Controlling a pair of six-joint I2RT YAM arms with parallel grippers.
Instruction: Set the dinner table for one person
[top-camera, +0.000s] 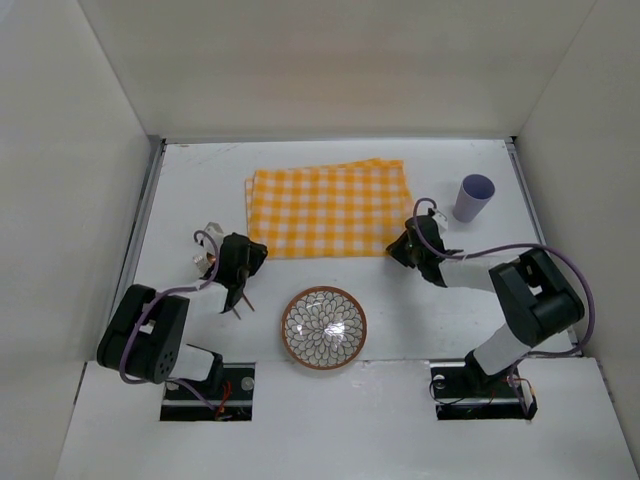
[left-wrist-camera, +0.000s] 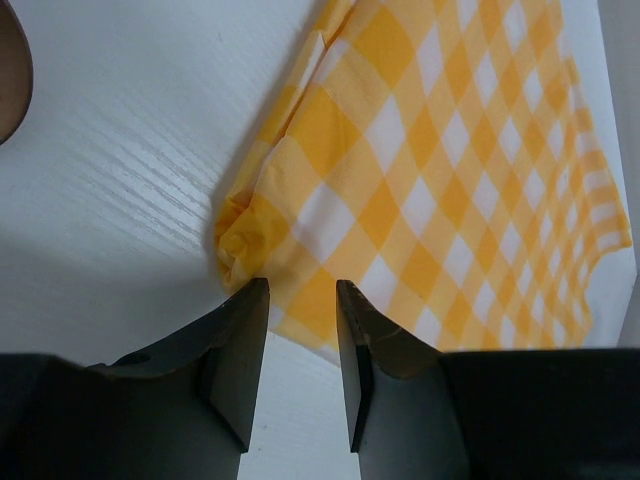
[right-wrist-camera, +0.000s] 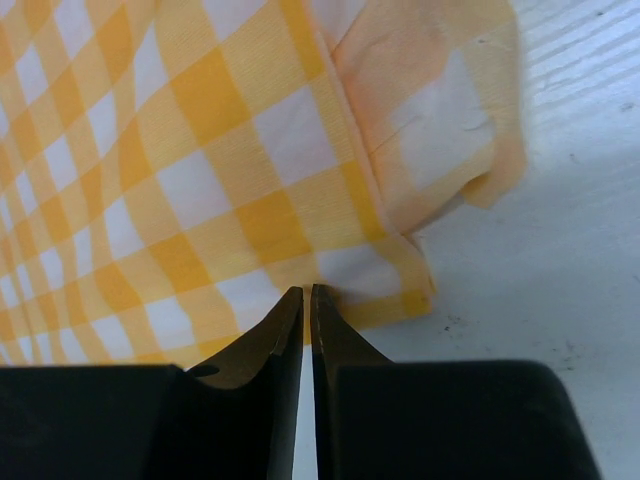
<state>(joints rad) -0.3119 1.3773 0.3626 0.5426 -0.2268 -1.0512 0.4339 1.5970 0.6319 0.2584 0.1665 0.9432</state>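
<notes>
The left gripper (left-wrist-camera: 302, 290) stands with its jaws apart, the bunched near-left corner of the yellow-and-white checked cloth (left-wrist-camera: 440, 170) lying just at the gap between the tips. The right gripper (right-wrist-camera: 306, 292) has its jaws pressed together at the cloth's near-right hem. Whether any fabric is caught between them cannot be told.

Both work low over the dinner table (top-camera: 200, 180), the large plain white rectangular tabletop walled in white that fills the space ahead of the arm bases. It looks rigid, fixed and smooth, so it is probably nothing to grasp but a surface on which light things slide easily. The soft cloth is likely best taken by pinching its corners. The table's long axis appears to run left to right across both arms, and the cloth's long side lies roughly along it at the far middle.

A round brown-rimmed bowl with a white petal pattern (top-camera: 323, 327) sits near centre, apart from the cloth. A pale lilac cup (top-camera: 474, 197) stands just beyond the cloth's right edge.
</notes>
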